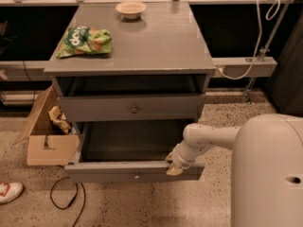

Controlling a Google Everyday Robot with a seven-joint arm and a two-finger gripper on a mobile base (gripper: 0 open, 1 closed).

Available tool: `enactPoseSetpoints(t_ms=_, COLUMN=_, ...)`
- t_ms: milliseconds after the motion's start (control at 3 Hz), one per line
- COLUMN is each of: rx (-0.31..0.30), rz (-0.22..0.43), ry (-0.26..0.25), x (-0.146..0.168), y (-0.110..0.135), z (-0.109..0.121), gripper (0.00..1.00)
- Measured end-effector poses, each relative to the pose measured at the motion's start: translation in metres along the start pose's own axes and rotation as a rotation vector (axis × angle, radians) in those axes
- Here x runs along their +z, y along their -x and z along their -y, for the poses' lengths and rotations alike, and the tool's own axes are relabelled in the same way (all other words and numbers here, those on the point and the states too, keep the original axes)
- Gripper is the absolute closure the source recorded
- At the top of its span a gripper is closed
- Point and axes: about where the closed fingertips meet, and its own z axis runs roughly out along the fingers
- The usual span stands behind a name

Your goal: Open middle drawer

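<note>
The middle drawer point(118, 170) stands pulled out of the grey cabinet point(142, 46). It has a low flat front panel with a small round knob point(137, 176), and its dark grey interior point(128, 141) shows. My gripper point(173, 167) is at the top edge of the front panel, to the right of the knob, reaching in from the right. The taller-fronted drawer point(132, 107) with a bigger knob is shut above it. The drawer nearest the floor is hidden below the open one.
A green snack bag point(85, 40) and a small bowl point(130, 8) lie on the cabinet top. An open cardboard box point(47, 141) stands on the floor at the left, with a black cable point(66, 197) and a shoe point(8, 192) nearby. My white body point(267, 174) fills the lower right.
</note>
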Motion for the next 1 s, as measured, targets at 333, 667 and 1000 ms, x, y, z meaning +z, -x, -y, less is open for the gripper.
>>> enactPoseSetpoints(t_ms=333, rx=0.0, rz=0.0, ry=0.0, x=-0.0019, y=0.001, z=0.0001, gripper=0.81)
enactPoseSetpoints(t_ms=667, rx=0.0, rz=0.0, ry=0.0, x=-0.0019, y=0.001, z=0.0001, gripper=0.58)
enactPoseSetpoints(t_ms=1000, rx=0.0, rz=0.0, ry=0.0, x=-0.0019, y=0.001, z=0.0001, gripper=0.35)
